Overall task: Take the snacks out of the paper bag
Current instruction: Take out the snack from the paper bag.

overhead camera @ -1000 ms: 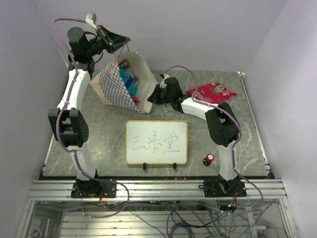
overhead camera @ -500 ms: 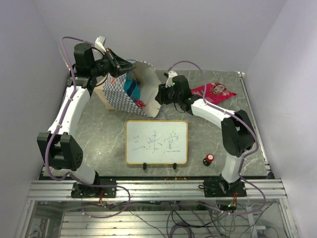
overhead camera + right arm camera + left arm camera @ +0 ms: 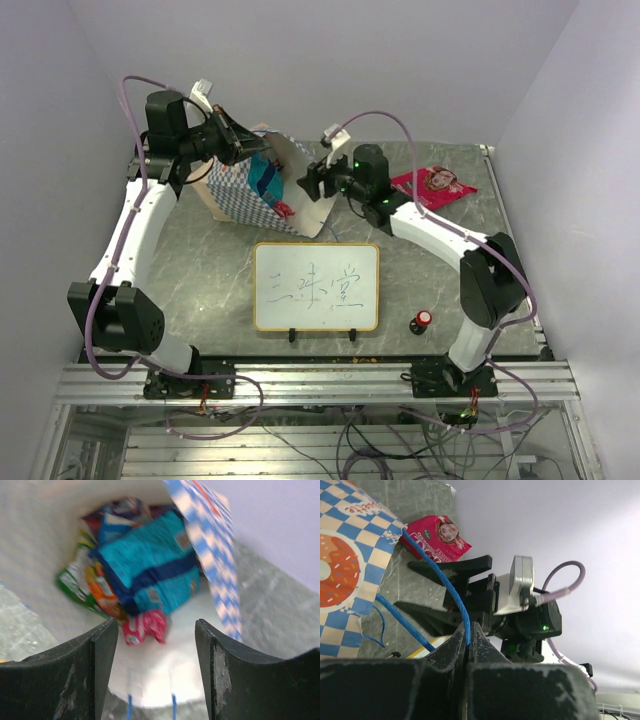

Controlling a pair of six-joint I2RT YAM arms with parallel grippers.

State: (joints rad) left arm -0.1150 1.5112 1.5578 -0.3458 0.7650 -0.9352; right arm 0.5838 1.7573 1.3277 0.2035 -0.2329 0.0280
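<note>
Paper bag (image 3: 232, 192) is at the rear left of the surface (image 3: 200, 270), tipped so its mouth faces right. Left fingers (image 3: 451, 656) are closed on the bag's blue cord handle (image 3: 451, 594), pinching it deep between them. Right fingers (image 3: 97, 665) stand apart at the bag mouth, holding nothing.

Inside the bag:
- blue packet (image 3: 150, 565)
- green packet (image 3: 74, 577)
- orange packet (image 3: 102, 594)
- purple-blue packet (image 3: 120, 517)
- small red wrapper (image 3: 144, 626), nearest the opening

Red face packet (image 3: 435, 184) lies on the surface outside, right of the bag. Whiteboard (image 3: 316, 286) and red-capped knob (image 3: 422, 320) stand nearer the front.
</note>
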